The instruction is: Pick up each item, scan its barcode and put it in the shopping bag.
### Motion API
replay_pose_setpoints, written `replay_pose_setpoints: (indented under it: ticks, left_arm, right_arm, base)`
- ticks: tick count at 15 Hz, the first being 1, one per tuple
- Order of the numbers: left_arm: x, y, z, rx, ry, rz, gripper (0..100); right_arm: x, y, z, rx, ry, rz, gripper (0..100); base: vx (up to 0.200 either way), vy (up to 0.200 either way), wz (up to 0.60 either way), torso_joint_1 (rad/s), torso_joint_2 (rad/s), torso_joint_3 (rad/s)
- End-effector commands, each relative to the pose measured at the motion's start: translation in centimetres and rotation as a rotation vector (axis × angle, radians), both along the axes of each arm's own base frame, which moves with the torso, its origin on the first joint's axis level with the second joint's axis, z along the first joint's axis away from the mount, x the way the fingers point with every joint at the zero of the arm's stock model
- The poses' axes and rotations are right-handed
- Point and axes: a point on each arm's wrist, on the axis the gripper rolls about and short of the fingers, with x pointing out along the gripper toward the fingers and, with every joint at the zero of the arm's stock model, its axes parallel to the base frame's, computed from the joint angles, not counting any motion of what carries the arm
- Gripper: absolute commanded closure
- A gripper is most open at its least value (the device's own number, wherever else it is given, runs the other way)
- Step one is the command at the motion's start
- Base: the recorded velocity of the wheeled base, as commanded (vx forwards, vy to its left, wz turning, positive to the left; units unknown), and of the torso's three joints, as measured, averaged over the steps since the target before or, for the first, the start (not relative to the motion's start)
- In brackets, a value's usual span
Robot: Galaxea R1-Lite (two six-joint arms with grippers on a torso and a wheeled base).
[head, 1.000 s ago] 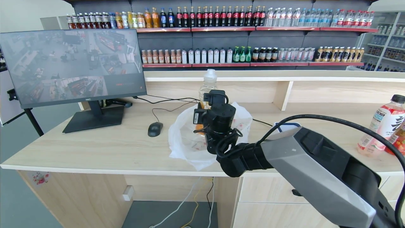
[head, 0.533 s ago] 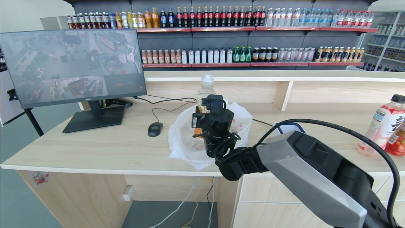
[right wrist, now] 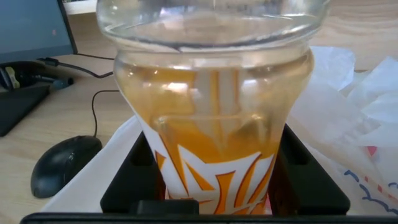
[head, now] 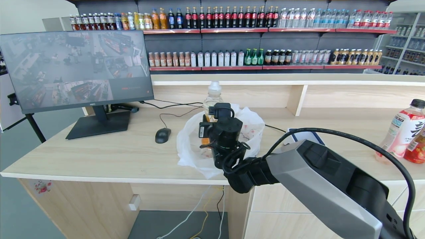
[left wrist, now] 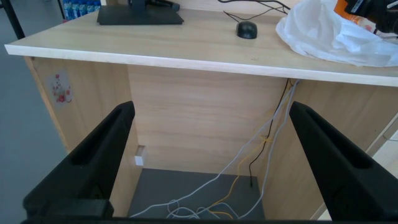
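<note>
1. The right jaws are clenched on the orange-drink bottle (head: 212,98), gripping its labelled lower body. Over the last second they have sunk and drifted a little to the robot's left. The bottle stays upright, and its cap now sits lower against the wooden back panel.
2. The bottle's base appears to be inside the mouth of the shopping bag (head: 191,146), so this looks like the lowering stage of bagging. For this item only the release seems to remain. Whether its barcode was scanned I cannot tell.
3. The left jaws are released and spread wide, holding nothing. They hang low before the front panel of the surface (head: 99,156), below its edge and well apart from the bag.
4. Left of the right jaws stands a monitor (head: 76,66). Nearer them, a mouse (head: 162,135) lies just beside the bag.
5. Around the right jaws the bag's thin white plastic is slumped. Its rim could fold under the bottle or snag the jaws as they open.
6. Right of the right jaws, a white, blue-edged flat object (head: 303,136) lies behind the right arm (head: 315,186). Well apart, a pink-labelled bottle (head: 400,131) and a red-labelled bottle (head: 416,149) stand close together, not yet bagged.
</note>
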Motion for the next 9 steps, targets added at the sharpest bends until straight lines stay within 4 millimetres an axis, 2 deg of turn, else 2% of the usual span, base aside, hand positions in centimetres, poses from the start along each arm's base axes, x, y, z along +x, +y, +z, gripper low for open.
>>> replay_pose_setpoints:
  ticks: [1, 7, 9]
  left_arm:
    - [0.0, 0.0, 0.0, 0.0, 0.0, 0.0, 0]
    - [0.0, 0.0, 0.0, 0.0, 0.0, 0.0, 0]
    - [0.0, 0.0, 0.0, 0.0, 0.0, 0.0, 0]
  right_arm:
    - [0.0, 0.0, 0.0, 0.0, 0.001, -0.003, 100]
    - [-0.4, 0.0, -2.5, -0.037, 0.031, -0.001, 100]
    - [-0.4, -0.1, -2.6, -0.038, 0.031, -0.003, 100]
  base:
    - [0.0, 0.0, 0.0, 0.0, 0.0, 0.0]
    - [0.0, 0.0, 0.0, 0.0, 0.0, 0.0]
    - [0.0, 0.0, 0.0, 0.0, 0.0, 0.0]
